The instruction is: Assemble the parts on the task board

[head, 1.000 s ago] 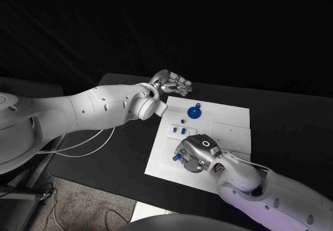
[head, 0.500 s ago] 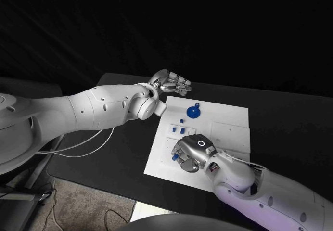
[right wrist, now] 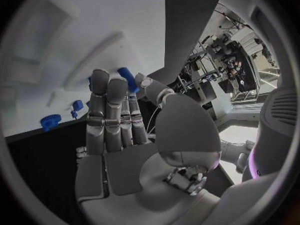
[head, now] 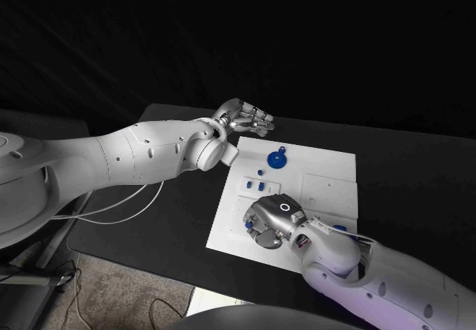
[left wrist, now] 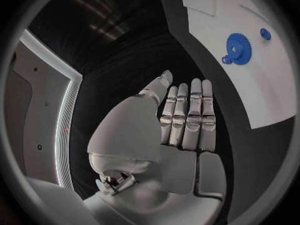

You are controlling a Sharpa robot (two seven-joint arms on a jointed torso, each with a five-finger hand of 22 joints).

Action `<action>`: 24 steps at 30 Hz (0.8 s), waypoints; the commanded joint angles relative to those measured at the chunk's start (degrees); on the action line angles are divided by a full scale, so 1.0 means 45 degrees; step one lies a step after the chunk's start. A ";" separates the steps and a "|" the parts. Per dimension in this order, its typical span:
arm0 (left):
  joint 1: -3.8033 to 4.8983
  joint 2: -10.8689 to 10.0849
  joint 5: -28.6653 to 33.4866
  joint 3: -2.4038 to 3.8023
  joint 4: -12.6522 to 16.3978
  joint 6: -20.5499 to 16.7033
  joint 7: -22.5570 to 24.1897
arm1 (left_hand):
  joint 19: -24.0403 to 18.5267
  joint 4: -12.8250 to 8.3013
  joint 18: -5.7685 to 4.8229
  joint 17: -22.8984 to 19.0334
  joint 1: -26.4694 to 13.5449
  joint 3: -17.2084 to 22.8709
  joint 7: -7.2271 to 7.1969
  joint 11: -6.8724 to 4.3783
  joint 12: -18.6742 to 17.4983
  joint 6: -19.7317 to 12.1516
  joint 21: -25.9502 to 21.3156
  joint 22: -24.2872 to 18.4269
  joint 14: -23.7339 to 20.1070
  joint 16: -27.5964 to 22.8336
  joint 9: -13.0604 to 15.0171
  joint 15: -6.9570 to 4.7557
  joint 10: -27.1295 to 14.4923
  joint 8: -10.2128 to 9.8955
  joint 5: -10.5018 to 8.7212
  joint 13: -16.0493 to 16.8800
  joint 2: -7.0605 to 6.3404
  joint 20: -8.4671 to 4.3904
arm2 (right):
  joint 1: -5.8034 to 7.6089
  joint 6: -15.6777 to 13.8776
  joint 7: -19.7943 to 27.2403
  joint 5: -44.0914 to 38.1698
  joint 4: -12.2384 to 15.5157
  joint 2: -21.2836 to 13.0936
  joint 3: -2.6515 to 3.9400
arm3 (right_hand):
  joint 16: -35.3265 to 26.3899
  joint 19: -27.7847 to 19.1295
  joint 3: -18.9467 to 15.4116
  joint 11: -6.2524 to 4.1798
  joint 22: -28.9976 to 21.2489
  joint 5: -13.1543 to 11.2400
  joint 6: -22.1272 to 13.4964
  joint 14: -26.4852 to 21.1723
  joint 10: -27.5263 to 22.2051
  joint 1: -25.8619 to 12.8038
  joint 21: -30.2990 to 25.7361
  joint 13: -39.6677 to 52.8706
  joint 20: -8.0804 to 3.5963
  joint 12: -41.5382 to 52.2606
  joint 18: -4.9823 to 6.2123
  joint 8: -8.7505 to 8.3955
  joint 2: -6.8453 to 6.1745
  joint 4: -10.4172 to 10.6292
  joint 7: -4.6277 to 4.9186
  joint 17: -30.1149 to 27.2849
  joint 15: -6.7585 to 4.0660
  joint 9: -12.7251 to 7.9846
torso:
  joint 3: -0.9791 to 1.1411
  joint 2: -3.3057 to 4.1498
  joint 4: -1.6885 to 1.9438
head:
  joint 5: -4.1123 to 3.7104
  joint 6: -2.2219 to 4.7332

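Observation:
The white task board [head: 327, 165] lies in the middle of the black table. My right hand [head: 273, 220] is low over the board's near left part. In the right wrist view a small blue part [right wrist: 127, 79] sits pinched between its thumb and a fingertip [right wrist: 117, 85]; other blue parts show at the hand's left side. A blue gear [head: 276, 161] lies on the board's far left part, with a small blue piece [head: 280, 150] just beyond it. My left hand [head: 246, 117] hovers past the board's far left corner, fingers straight and empty.
Two small blue pegs [head: 260, 185] stand in a raised block between the gear and my right hand. Another blue piece [head: 340, 227] peeks out beside my right forearm. The left wrist view shows the gear [left wrist: 237, 47] and the board [left wrist: 212, 5]. Black table [head: 417, 172] surrounds the board.
My right hand has shifted slightly toward the board's left edge and turned a little, and the blue part at its fingers moved with it. The left hand has stayed still.

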 commanded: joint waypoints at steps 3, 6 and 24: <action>0.0013 0.0013 0.0065 0.0009 0.0037 0.0168 0.0053 | 0.0115 0.0000 0.0013 -0.0016 -0.0031 -0.0068 0.0033 -0.0020 -0.0015 -0.0019 0.0075 -0.0014 -0.0068 -0.0045 0.0007 -0.0022 -0.0087 -0.0059 0.0053 -0.0017 0.0146 0.0007 | -0.0046 -0.0282 0.0088 0.0393 -0.0045 -0.0066 -0.0032 | 0.0053 0.0470 -0.0217 0.0265 -0.0200 -0.0072 -0.0658 0.0012 -0.0817 -0.0067 -0.0107 -0.0018 0.0256 0.0034 0.0102 -0.0082 -0.0383 0.0119 0.0180 -0.0082 0.0249 -0.0079 | 0.0016 0.0000 -0.0003 | -0.0017 0.0016; 0.0013 0.0000 0.0065 0.0009 0.0041 0.0169 0.0048 | 0.0115 0.0000 0.0013 -0.0016 -0.0031 -0.0068 0.0033 -0.0020 -0.0015 -0.0019 0.0075 -0.0014 -0.0068 -0.0045 0.0007 -0.0022 -0.0087 -0.0059 0.0053 -0.0017 0.0146 0.0007 | -0.0046 -0.0590 0.0128 0.0494 -0.0019 -0.0123 -0.0034 | 0.0065 0.0478 -0.0484 0.0355 -0.0377 -0.0062 -0.0855 -0.0017 -0.1114 0.0063 -0.0145 -0.0021 0.0345 0.0029 0.0214 -0.0084 -0.0543 0.0231 0.0232 -0.0183 0.0308 -0.0083 | 0.0022 0.0002 0.0004 | -0.0049 0.0021; 0.0013 -0.0087 0.0065 0.0009 0.0049 0.0177 0.0025 | 0.0135 0.0007 0.0016 -0.0014 -0.0033 -0.0102 0.0038 -0.0009 -0.0015 -0.0034 0.0075 -0.0137 -0.0089 -0.0044 0.0007 -0.0012 -0.0111 -0.0059 0.0049 -0.0017 0.0141 0.0017 | -0.0043 -0.2847 0.0748 0.1868 0.1328 -0.1207 0.0259 | 0.0117 0.0481 -0.2242 0.0432 -0.1191 -0.0333 -0.1283 -0.0092 -0.1625 0.0649 -0.0089 -0.0020 0.0412 0.0030 0.0326 -0.0084 -0.0630 0.0732 0.0143 -0.0579 0.0336 -0.0092 | 0.0024 0.0000 -0.0015 | -0.0350 0.0143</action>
